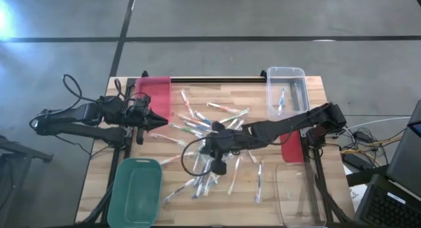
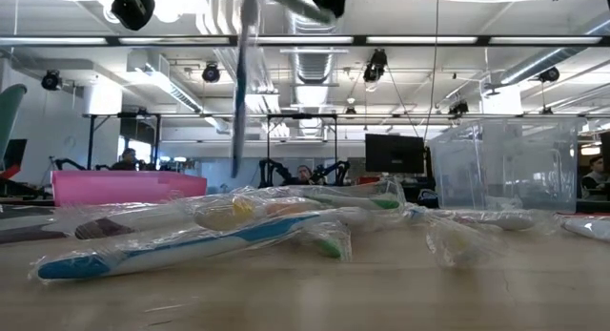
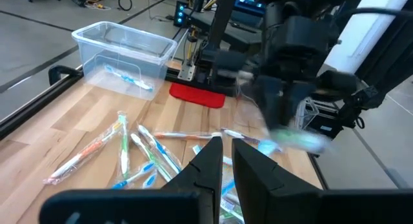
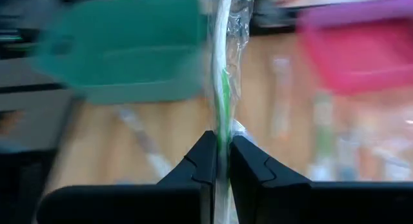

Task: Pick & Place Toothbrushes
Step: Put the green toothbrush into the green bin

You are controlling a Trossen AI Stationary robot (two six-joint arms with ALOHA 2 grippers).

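Wooden table (image 1: 289, 188) centre: right gripper (image 4: 221, 161) clenched on a green-accented wrapped toothbrush (image 4: 225, 88), left gripper (image 1: 164, 123) shut, table-edge.

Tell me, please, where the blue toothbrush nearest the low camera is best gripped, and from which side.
Probably across the middle of its handle, straight down from above: the blue toothbrush lies flat on the table, long and thin, with loose wrapper ends.

Wrapped toothbrushes (image 2: 191, 237) piled on wood worktop (image 2: 305, 298). One wrapped toothbrush (image 2: 241, 93) hangs upright above pile. Pink bin (image 2: 124, 187) at left, clear bin (image 2: 505, 164) at right.
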